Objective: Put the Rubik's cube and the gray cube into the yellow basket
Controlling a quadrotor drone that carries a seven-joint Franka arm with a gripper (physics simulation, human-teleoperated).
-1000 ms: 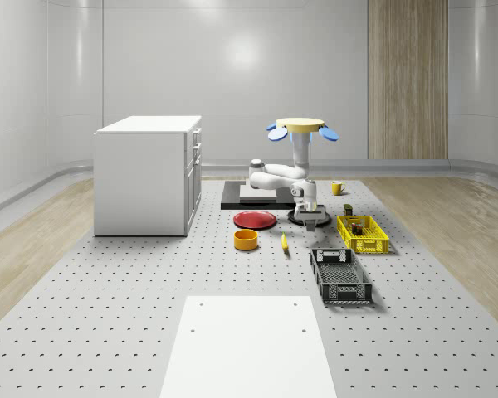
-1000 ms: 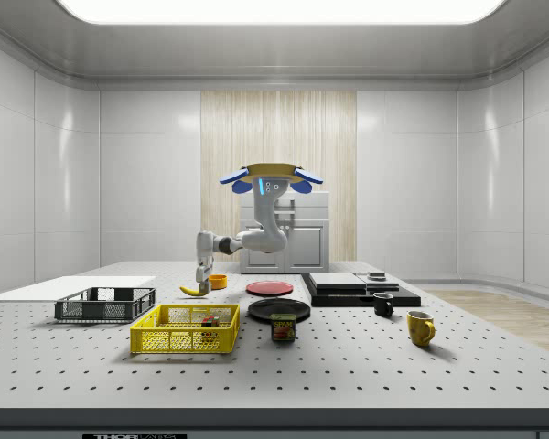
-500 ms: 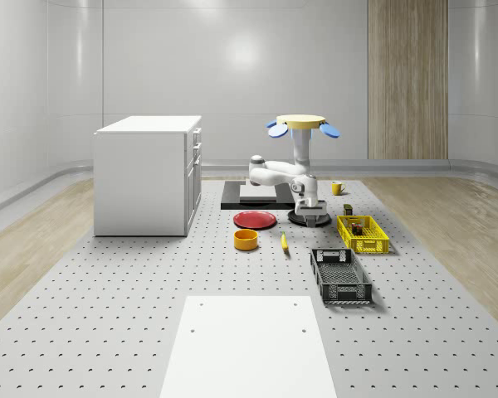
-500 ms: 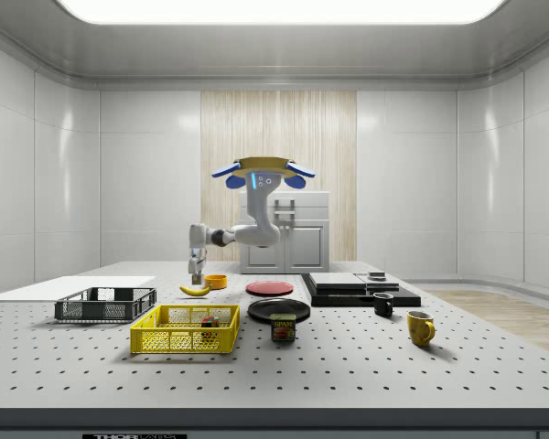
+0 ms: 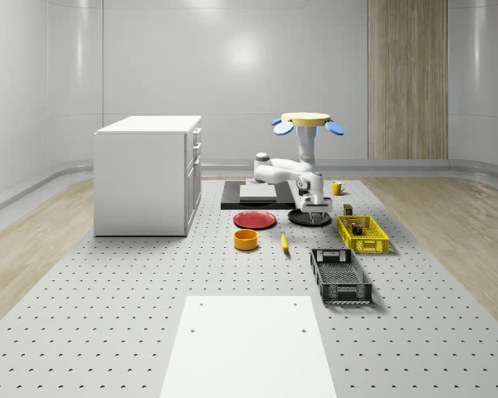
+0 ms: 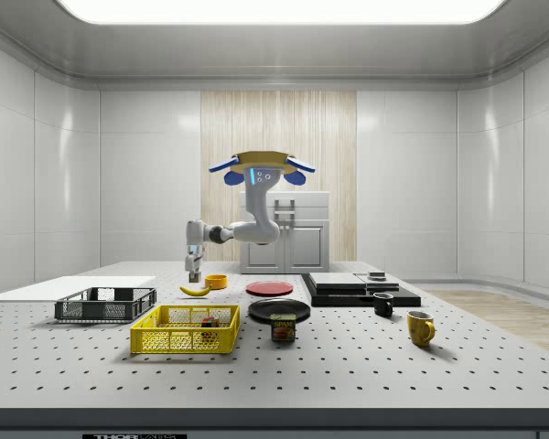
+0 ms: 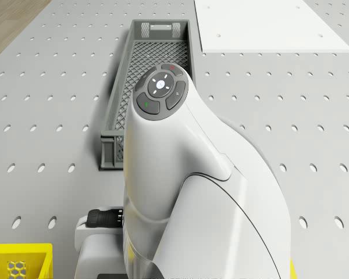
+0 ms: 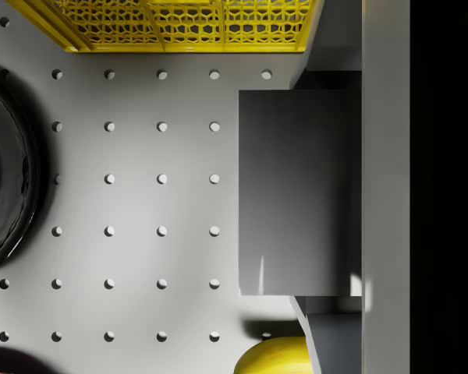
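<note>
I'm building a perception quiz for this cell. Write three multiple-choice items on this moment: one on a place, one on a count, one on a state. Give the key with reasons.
1. Where does the banana lie?
A. On the red plate
B. On the table, beside the orange bowl
C. Inside the dark crate

2. How many mugs stand on the table?
A. Two
B. One
C. Four

3. What is the gripper doing?
A. Open and empty
B. Shut on the banana
C. Shut on the gray cube

Key:
1. B: the whole-scene view shows the banana flat on the table, just to the bowl's right.
2. A: the side view shows a yellow mug and a black mug.
3. C: the wrist view shows the cube between the fingers, off the table, while the drone hovers above the table.
</note>
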